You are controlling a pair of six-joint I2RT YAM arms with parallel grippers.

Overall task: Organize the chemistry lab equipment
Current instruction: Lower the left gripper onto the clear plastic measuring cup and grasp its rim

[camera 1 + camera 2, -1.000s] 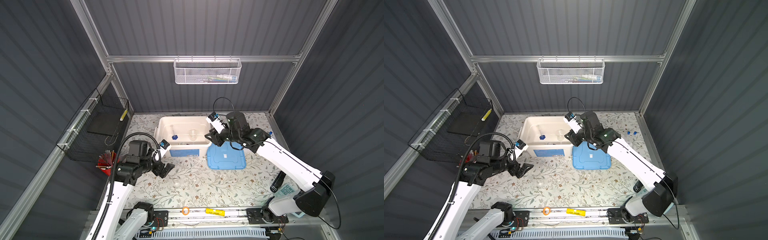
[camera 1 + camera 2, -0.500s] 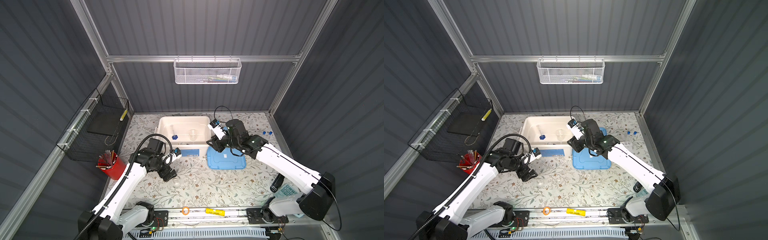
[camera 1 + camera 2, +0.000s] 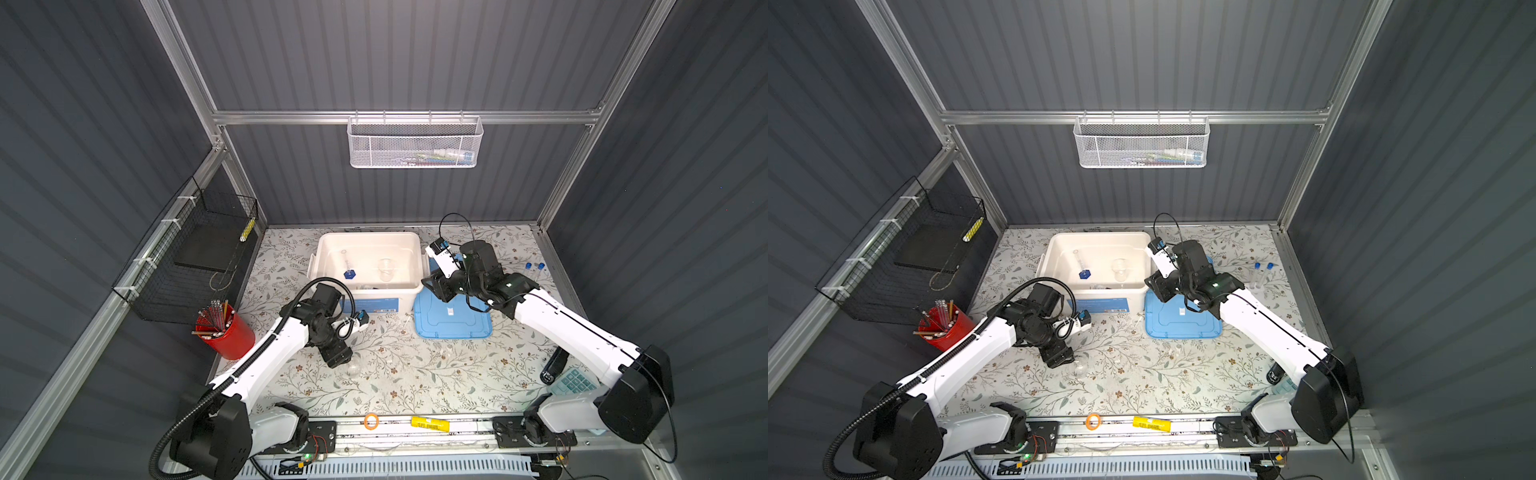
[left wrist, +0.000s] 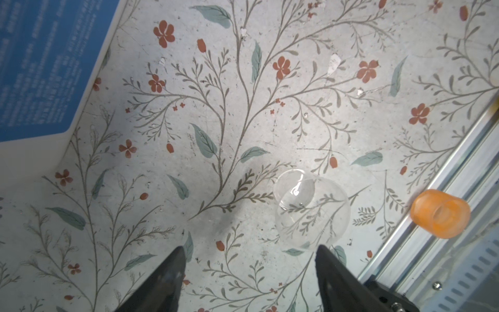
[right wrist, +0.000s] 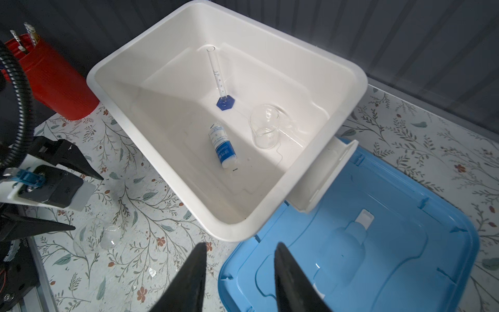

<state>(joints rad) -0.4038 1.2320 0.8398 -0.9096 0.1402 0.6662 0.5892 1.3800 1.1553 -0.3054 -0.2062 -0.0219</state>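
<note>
The left hand spreads its fingers wide, holding nothing. A round flask rests on the counter just off one fingertip, on the white bin's labelled side. The right hand, half open and empty, hovers off the bin's corner by the blue lid. In the bin: cylinder, bottle, beaker.

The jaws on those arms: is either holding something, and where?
Nothing is held. The left gripper is open, the round flask lying just beyond its jaws. The right gripper is open and empty near the blue lid.
</note>
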